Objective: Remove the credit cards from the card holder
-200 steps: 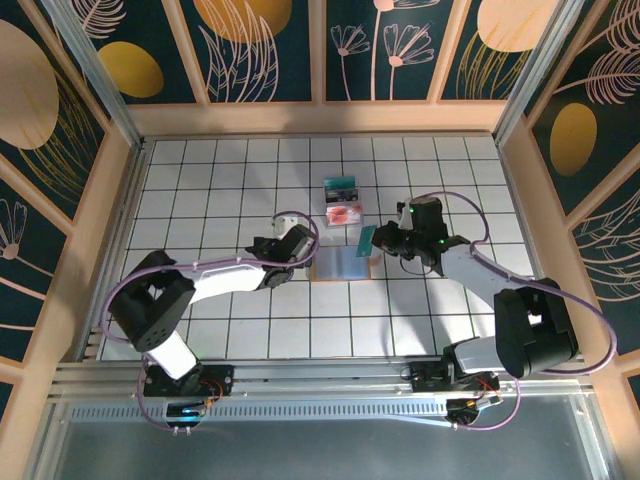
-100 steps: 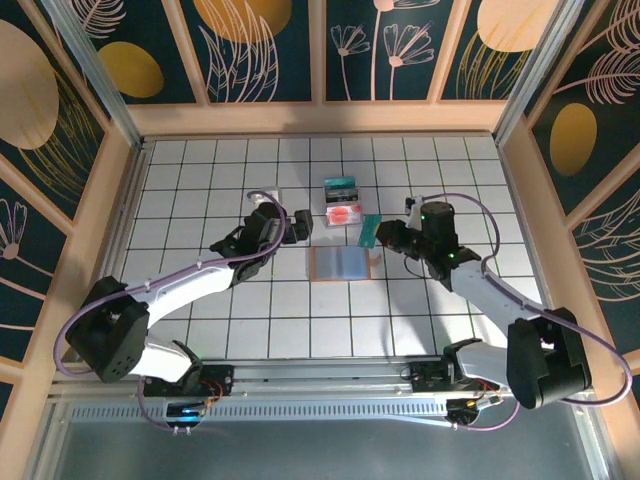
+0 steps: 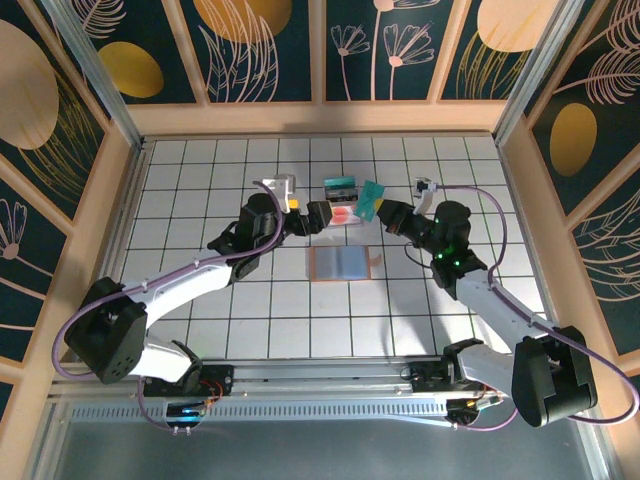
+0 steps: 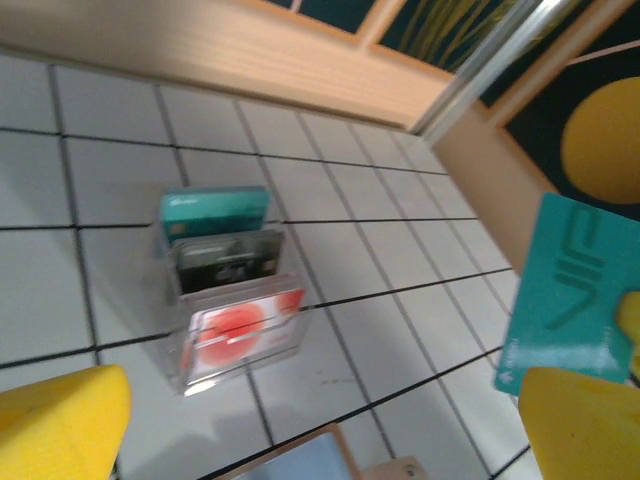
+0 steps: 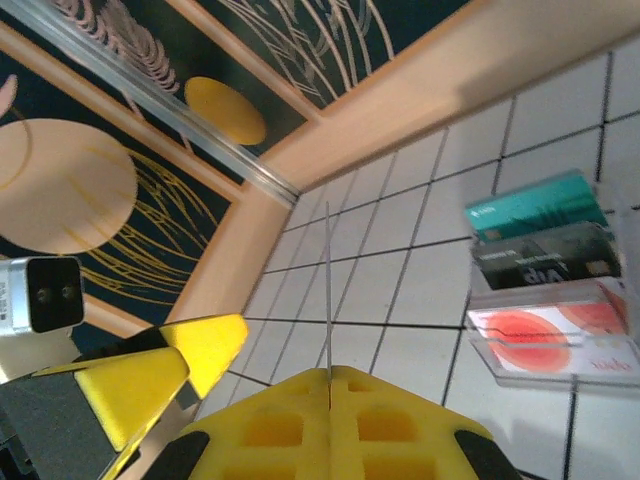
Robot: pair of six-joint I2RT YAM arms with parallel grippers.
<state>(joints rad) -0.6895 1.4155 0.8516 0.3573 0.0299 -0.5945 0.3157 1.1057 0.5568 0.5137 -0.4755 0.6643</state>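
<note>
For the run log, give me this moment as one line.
left pincer: open, near clear card stand | right pincer: shut on teal card | card holder: open on table, unheld

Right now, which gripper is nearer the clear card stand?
Left. The left gripper is open just left of the stand; right gripper, pinching a teal card, hangs farther right.

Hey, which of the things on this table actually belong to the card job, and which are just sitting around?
Part of the job:
teal card, pinched in the right gripper
card holder, lying open
three more cards, standing in a clear stand

Just there:
tiled table
painted wall panels
</note>
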